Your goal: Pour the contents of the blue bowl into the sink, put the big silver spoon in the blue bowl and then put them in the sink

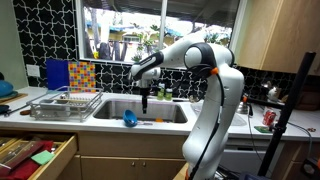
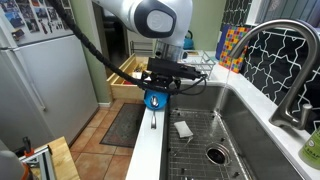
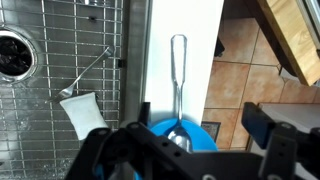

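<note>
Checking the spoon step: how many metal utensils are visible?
2. The big silver spoon rests in the blue bowl on the counter ledge; a thinner utensil lies in the sink. The dish rack could hide more.

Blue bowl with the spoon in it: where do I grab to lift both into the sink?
Pinch the rim of the blue bowl from above, at a side clear of the spoon. Its handle lies out over one edge along the ledge, so a jaw there would likely clash.
</note>
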### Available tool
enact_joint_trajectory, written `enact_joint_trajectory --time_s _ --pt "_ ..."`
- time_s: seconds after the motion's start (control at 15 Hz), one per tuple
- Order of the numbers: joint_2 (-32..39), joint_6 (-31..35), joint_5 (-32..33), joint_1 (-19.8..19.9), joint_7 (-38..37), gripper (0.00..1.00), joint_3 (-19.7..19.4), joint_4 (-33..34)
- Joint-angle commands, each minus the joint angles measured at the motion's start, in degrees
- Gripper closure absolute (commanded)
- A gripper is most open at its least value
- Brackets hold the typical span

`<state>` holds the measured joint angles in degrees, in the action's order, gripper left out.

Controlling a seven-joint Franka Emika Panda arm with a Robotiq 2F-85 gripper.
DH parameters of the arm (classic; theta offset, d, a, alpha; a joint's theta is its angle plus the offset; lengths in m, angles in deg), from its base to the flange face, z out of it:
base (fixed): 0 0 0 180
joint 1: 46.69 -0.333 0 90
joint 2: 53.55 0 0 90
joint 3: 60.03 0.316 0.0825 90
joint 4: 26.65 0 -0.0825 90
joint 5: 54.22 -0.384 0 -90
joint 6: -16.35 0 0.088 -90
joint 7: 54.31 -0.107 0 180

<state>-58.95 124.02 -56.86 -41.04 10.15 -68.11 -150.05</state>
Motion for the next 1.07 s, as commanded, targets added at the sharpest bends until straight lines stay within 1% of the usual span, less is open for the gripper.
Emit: enact_joint_trajectory --time_s 0.0,0.13,0.33,0.53,0.73,0.8,0.87,1.0 --pt "-3.1 2.6 0.1 0.6 2.7 0.00 -0.9 -6.8" --pt "-3.8 8.1 0.5 0.8 2.7 0.00 -1.3 -10.5" --pt "-3.8 16.1 -1.8 0.5 4.7 0.00 -2.0 -14.4" --pt "-4.1 23.0 -5.0 0.0 6.5 0.00 -2.0 -17.3" --pt "-3.9 28.1 -8.1 -0.6 8.4 0.01 -1.9 -19.1" --pt "-4.1 29.0 -9.0 -0.8 8.8 0.11 -1.9 -19.4" --pt "-4.2 30.0 -9.7 -0.9 9.3 0.26 -1.8 -19.7" --pt "-4.6 30.7 -11.2 -1.3 10.4 0.41 -1.9 -20.1"
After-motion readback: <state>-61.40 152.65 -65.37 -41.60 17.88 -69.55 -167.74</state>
